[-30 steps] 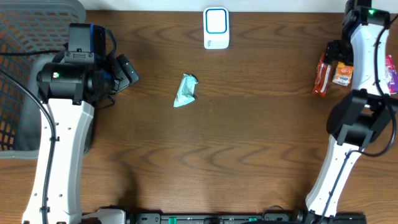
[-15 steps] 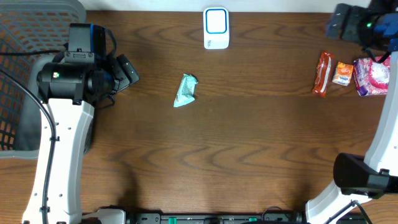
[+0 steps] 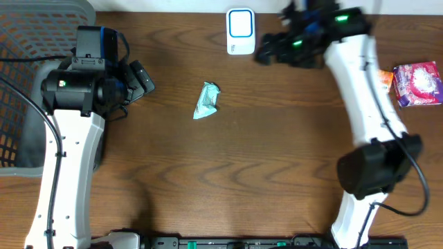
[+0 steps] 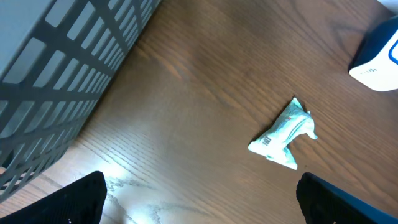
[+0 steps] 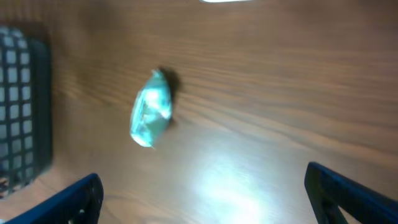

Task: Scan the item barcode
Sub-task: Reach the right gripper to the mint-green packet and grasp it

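Teal packet [image 3: 206, 101] lies mid-worktop [image 3: 277, 152], apart from the white scanner [image 3: 241, 31] | left hand [image 3: 143, 78] open, empty, left of packet | right hand [image 3: 265, 50] open, empty, beside scanner

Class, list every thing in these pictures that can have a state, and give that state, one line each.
left tool: open, holding nothing.
right tool: open, holding nothing.
teal packet: lying on the table, ungripped, barcode facing up.
scanner: sitting at the table's far edge, nothing presented to it.
pink packet: lying at the right edge, untouched.
basket: upright, beside the left arm.
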`<state>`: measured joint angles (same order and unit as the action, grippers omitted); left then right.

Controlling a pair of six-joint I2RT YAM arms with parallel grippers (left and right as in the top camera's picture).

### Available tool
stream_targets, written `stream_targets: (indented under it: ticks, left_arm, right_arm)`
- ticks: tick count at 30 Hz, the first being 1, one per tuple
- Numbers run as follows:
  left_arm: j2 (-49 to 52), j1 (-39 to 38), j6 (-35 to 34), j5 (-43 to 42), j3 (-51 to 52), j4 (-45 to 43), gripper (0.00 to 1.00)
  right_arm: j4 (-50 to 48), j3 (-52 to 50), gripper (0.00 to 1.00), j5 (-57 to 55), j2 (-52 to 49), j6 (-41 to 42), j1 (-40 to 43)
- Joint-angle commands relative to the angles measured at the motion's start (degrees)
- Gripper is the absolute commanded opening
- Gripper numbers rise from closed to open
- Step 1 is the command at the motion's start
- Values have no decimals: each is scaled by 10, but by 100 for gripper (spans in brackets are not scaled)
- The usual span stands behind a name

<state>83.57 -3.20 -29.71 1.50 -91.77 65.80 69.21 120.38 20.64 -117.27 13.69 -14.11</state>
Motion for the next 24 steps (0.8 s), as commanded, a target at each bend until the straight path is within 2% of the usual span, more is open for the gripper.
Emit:
stream_targets:
  ticks: [1, 9, 13, 18, 24]
  left_arm:
    - [-1, 1, 8, 5, -2, 2, 98]
    - [-1, 1, 8, 5, -2, 2, 98]
    - [-1, 1, 8, 5, -2, 2, 98]
    - [-1, 1, 8, 5, -2, 2, 98]
    - [-1, 1, 8, 5, -2, 2, 98]
  right_arm:
    - [-49, -39, 99, 64, -32, 48, -52]
    - [-126, -60, 99, 87, -116, 146, -118]
    - [-142, -60, 99, 102, -156, 160, -137]
    - [-148, -60, 99, 98, -194, 183, -146]
    - [-193, -60, 94, 118, -238, 231, -148]
